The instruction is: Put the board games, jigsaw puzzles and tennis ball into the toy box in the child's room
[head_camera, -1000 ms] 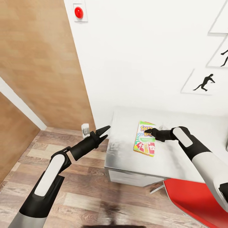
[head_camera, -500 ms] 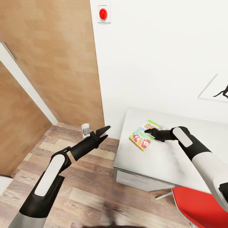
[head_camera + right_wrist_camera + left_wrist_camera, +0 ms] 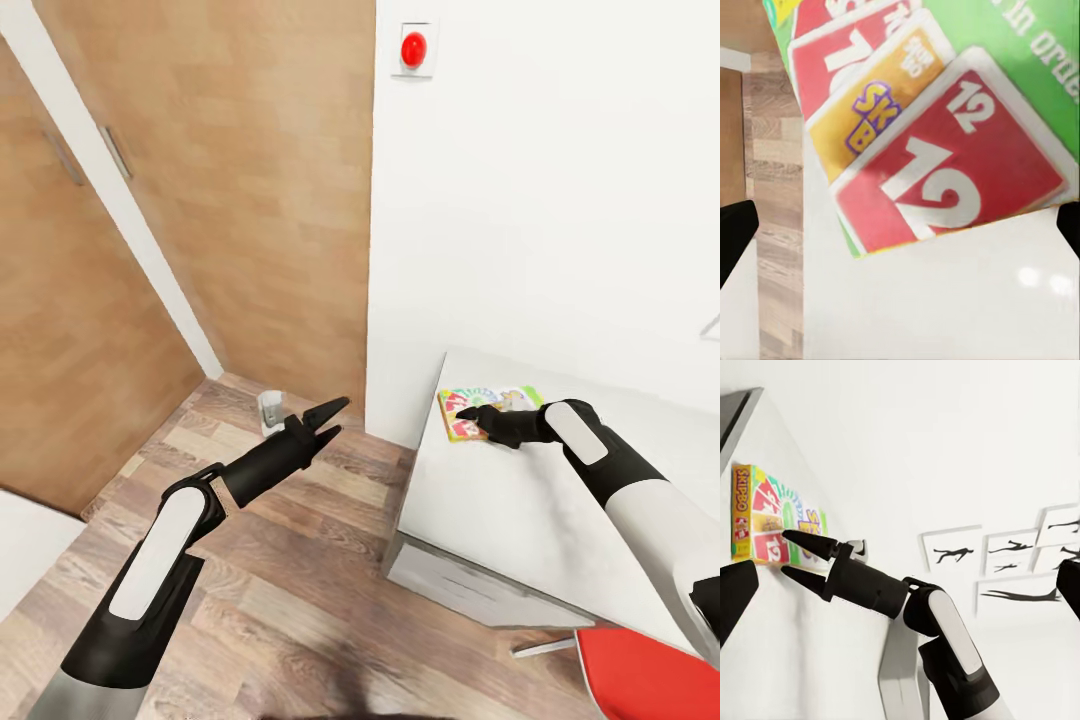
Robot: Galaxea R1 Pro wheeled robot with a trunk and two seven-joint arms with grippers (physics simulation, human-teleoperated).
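Non-task stuff I can see from here: there's a red button [image 3: 413, 48] on a white plate [image 3: 415, 50], high on the wall, way above and beyond both sets of jaws. Past the left jaws is a big wood panel [image 3: 270, 200], with a white strip [image 3: 120, 190] running slantwise between it and a second wood panel [image 3: 60, 330] out to the left. Each panel has a slim bar handle, I think; one [image 3: 117, 152] is clear enough. A small white boxy thing [image 3: 270, 410] is fixed to the left gripper, by the base of its jaws, can't tell what it is. A red chair [image 3: 650, 675] is well behind the right jaws, down on my side.
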